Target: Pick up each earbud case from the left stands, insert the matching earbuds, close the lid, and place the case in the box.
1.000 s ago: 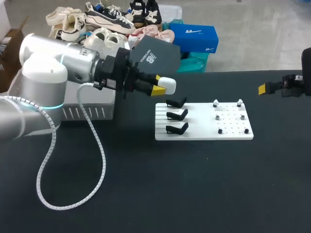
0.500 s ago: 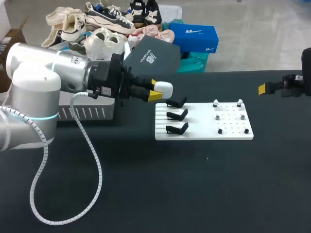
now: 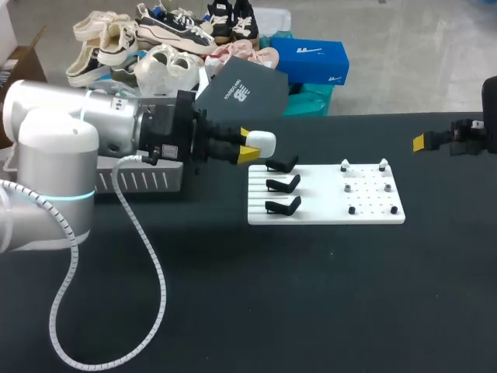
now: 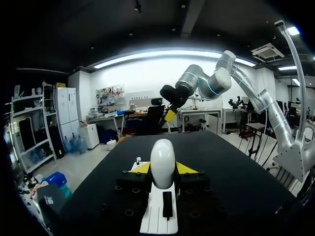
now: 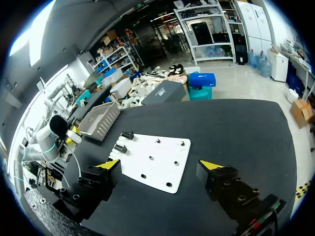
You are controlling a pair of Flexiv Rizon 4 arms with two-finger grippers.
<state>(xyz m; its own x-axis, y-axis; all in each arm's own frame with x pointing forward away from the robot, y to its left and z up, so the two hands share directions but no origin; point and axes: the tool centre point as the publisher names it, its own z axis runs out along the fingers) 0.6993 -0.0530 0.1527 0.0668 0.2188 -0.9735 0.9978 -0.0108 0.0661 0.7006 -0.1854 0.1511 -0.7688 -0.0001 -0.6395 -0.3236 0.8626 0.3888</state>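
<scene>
Over the table (image 4: 236,167), wrist view shows left gripper (image 4: 163,168) clamping case (image 4: 162,157).

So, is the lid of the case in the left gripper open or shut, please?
Shut: the earbud case is a smooth oval in the left gripper, no lid raised.

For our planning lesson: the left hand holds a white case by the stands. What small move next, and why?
Probably hold the case steady, clear of the stands: the left hand is shut on it, what look like earbuds sit on the board, and the right hand is open, far from it.
</scene>
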